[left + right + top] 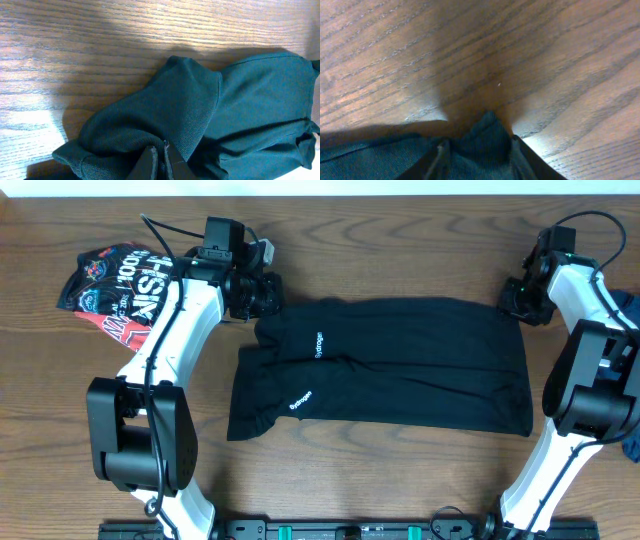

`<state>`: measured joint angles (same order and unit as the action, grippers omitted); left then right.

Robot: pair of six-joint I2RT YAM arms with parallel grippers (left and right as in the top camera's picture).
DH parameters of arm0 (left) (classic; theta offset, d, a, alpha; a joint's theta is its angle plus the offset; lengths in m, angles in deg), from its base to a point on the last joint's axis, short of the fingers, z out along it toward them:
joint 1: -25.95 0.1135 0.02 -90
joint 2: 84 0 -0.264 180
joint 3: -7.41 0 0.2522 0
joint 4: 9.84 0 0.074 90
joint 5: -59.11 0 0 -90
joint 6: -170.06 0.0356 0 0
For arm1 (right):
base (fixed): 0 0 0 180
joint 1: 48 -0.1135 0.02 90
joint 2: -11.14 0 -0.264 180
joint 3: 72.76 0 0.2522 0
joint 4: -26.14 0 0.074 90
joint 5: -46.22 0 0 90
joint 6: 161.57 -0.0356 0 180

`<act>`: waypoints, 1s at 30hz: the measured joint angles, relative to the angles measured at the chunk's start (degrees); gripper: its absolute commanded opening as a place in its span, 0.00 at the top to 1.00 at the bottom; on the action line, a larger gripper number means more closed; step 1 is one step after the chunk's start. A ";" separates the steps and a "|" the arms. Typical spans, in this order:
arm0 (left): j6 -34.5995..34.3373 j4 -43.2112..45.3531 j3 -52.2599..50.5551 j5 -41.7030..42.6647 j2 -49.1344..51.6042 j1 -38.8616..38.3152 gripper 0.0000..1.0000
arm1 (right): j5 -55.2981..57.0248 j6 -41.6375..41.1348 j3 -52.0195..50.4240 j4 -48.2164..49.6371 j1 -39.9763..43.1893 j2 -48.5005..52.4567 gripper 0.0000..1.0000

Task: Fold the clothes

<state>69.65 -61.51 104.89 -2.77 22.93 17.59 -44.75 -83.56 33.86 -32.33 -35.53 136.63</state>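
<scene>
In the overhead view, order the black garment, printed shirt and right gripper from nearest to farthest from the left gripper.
1. Black garment: its corner is in the left gripper.
2. Printed shirt: on the table beside that gripper.
3. Right gripper: at the garment's opposite corner.

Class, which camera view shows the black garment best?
The overhead view: the whole black garment lies spread on the table. The left wrist view shows much of it, but not all; the right wrist view only a small tip.

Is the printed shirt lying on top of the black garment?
No, the printed shirt lies on the table at the left, clear of the black garment in the middle.
</scene>
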 measured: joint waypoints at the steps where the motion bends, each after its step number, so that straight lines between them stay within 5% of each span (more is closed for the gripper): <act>1: -0.02 0.00 0.00 0.00 0.00 0.00 0.94 | -0.15 -0.13 0.00 -0.02 0.00 0.11 0.76; 4: 0.00 0.00 0.00 0.00 0.00 0.00 0.94 | -0.55 -0.57 0.00 -0.22 0.00 0.57 0.99; 18: 0.00 -0.09 0.00 0.00 0.00 0.00 0.94 | 1.07 -1.05 1.14 -4.46 -0.04 0.37 0.99; 30: 0.20 -14.49 0.00 0.00 0.00 0.00 0.94 | 3.76 -1.05 2.71 -25.03 -0.04 -13.73 0.99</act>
<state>69.84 -76.00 104.89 -2.77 22.93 17.59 -41.00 -84.61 36.57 -57.36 -35.57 122.91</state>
